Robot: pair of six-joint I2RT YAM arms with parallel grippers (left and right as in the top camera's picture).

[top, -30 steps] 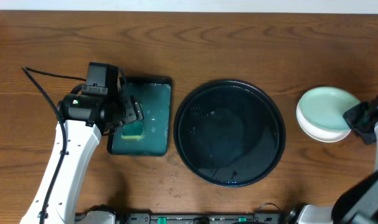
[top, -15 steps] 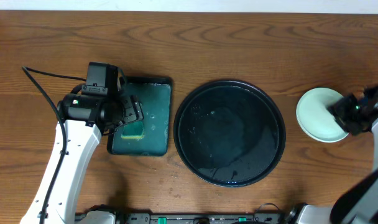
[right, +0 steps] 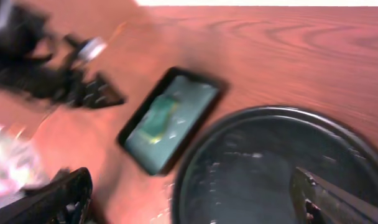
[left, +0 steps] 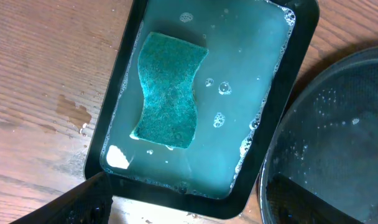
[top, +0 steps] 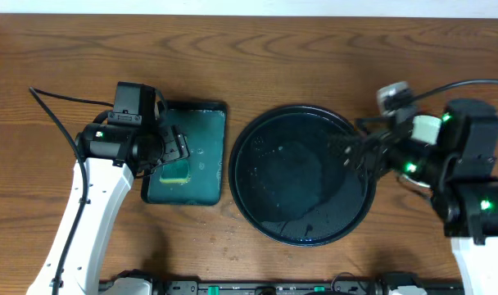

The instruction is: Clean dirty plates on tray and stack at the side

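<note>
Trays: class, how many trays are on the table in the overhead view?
2. The large round black tray lies mid-table; the smaller rectangular dark-green tray, holding a sponge, sits just to its left. No other shows, though the right arm covers some tabletop.

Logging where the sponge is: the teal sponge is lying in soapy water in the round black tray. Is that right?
Not quite. The teal sponge does lie in soapy water, but in the rectangular dark-green tray, not the round black tray beside it. The left wrist view shows this.
</note>
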